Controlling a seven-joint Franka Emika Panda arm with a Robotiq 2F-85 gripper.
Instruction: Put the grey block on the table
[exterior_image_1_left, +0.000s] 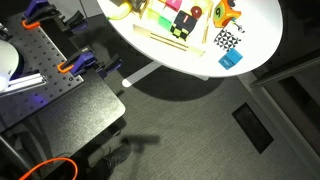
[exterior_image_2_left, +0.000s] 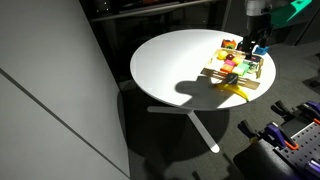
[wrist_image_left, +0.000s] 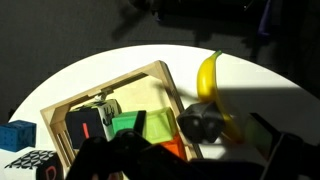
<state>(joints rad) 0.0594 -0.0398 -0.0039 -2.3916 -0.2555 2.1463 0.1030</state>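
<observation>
Table: large round white table (exterior_image_2_left: 170, 60), with a shallow wooden tray (wrist_image_left: 100, 85) on it near the edge.
Arm: robot arm (exterior_image_2_left: 256, 12) hangs down over the tray (an exterior view shows this).
Gripper: black gripper (wrist_image_left: 190, 165), fingers spread wide, nothing between them.
Block: small grey block (wrist_image_left: 104, 104) lies on the table by the banana, apart from the fingers.

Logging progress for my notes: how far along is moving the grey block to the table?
Done: the grey block is out of the wooden tray, on the table by the banana. In hand: the gripper hovers open over the tray, holding nothing. Left: nothing but to move the arm away.
</observation>
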